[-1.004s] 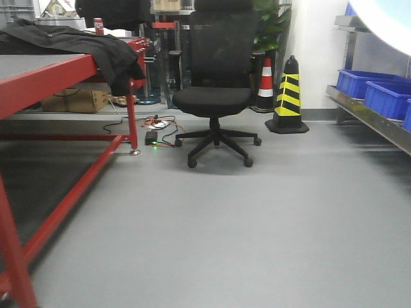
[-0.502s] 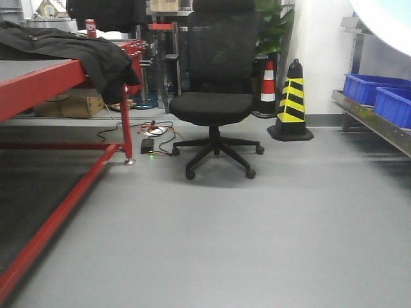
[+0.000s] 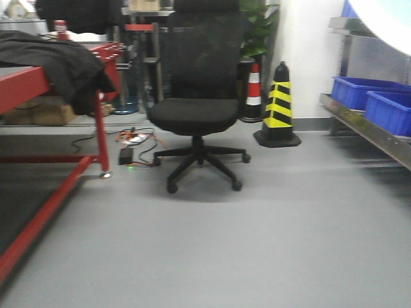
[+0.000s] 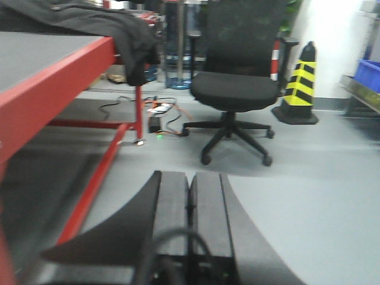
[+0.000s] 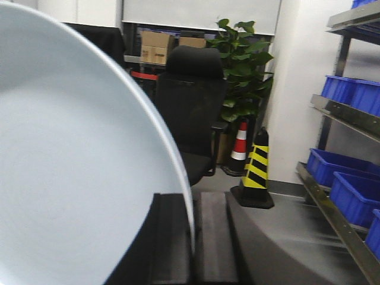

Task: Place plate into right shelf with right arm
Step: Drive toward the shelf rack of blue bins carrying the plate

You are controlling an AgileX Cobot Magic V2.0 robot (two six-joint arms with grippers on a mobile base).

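As it stands on edge, plate tilts leftward, right gripper pinching its rim, left gripper jaws together.

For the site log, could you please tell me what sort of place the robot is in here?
Probably a workshop or lab storeroom: steel shelving carrying blue plastic bins, a red-framed workbench, and a striped traffic cone on a plain grey floor.

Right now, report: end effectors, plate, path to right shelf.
Right end effector shut on plate, held on edge. Left end effector shut, empty. Right shelf off to the right, not reached. Chair and striped cone ahead, left of shelf.
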